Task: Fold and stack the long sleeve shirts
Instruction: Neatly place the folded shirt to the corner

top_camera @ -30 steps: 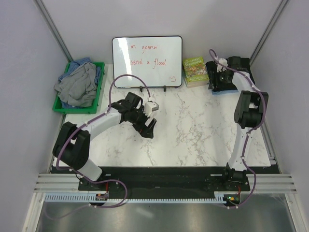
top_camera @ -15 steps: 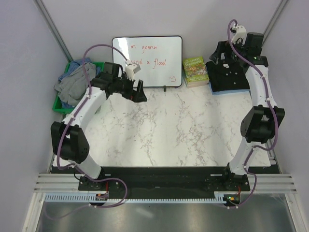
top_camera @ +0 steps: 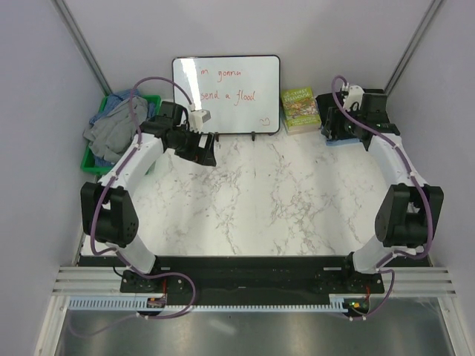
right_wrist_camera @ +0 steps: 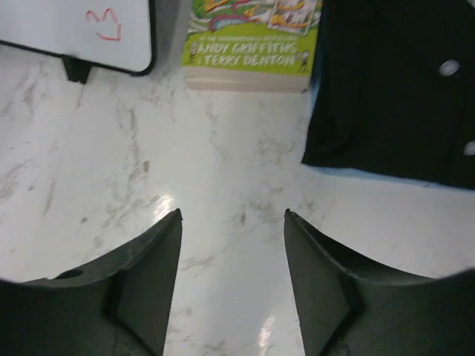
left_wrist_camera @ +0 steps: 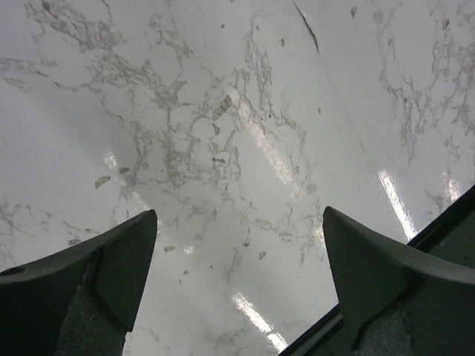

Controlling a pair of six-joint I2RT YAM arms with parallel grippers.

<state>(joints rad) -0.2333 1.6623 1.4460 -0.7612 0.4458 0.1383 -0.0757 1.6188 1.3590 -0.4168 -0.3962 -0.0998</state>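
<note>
A folded black long sleeve shirt [top_camera: 347,124] with small pale buttons [right_wrist_camera: 447,67] lies at the back right on a light blue one, whose edge [right_wrist_camera: 371,175] shows beneath it. Grey and blue shirts [top_camera: 117,132] are heaped in the green bin [top_camera: 152,141] at the back left. My right gripper [right_wrist_camera: 232,215] hovers open over bare marble just left of the black shirt [right_wrist_camera: 393,81], holding nothing; in the top view it [top_camera: 332,127] sits at the stack's near left corner. My left gripper [top_camera: 205,150] hangs wide open and empty above the marble before the whiteboard [top_camera: 226,95]; its fingers [left_wrist_camera: 119,259] frame only tabletop.
A green-covered book [top_camera: 300,110] lies between the whiteboard and the shirt stack, also in the right wrist view [right_wrist_camera: 252,44]. The whiteboard's corner [right_wrist_camera: 74,30] stands left of the book. Grey walls close in both sides. The marble table [top_camera: 282,200] spreads out in front.
The left arm swung up from the table's middle to the whiteboard's front. The right arm rose off the black shirt stack and now hovers beside it.
</note>
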